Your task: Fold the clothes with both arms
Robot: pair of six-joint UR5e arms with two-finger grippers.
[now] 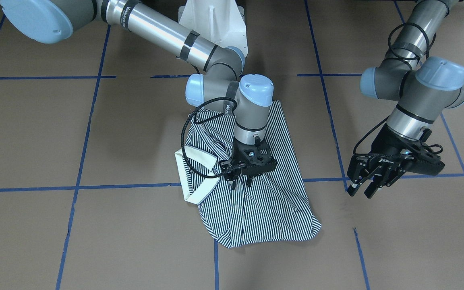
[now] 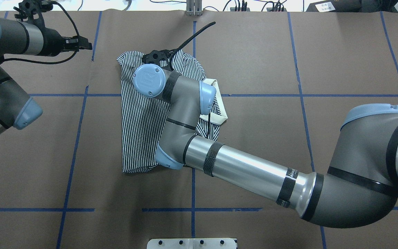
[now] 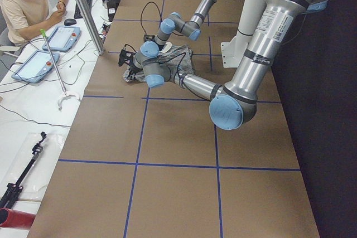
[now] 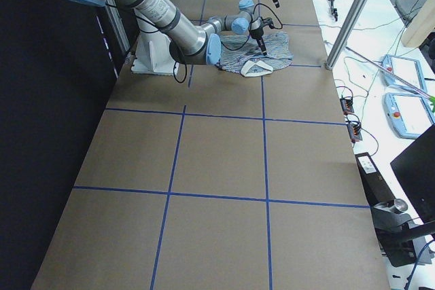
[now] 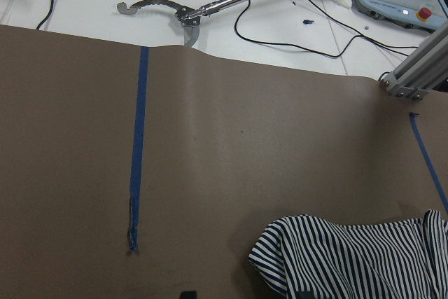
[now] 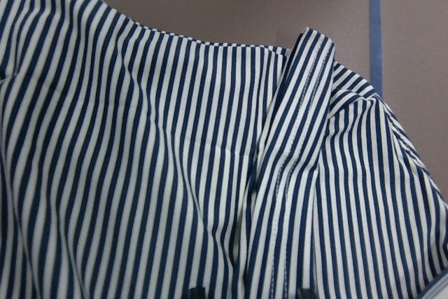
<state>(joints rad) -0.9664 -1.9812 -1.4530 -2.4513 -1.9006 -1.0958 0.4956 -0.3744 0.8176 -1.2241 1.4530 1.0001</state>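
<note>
**Navy stripes, bunched up: where I'd pinch**

Polo shirt (image 1: 268,205) lies crumpled mid-frame, collar (image 1: 199,161) at its left. My right pincer (image 1: 241,182) hangs over it, fingers apart. I'd straddle the raised seam fold (image 6: 280,173) before closing. Left pincer (image 1: 361,190), also apart, hovers at frame right, off the cloth.

brown table (image 1: 34,133) (blue tape grid (image 1: 127,185)) bears the crumpled striped polo shirt (image 1: 272,209).

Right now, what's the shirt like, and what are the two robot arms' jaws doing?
Shirt: lying rumpled, partly folded over.
Right arm: jaws open, tips at the shirt.
Left arm: jaws open, empty, off the shirt.
</note>
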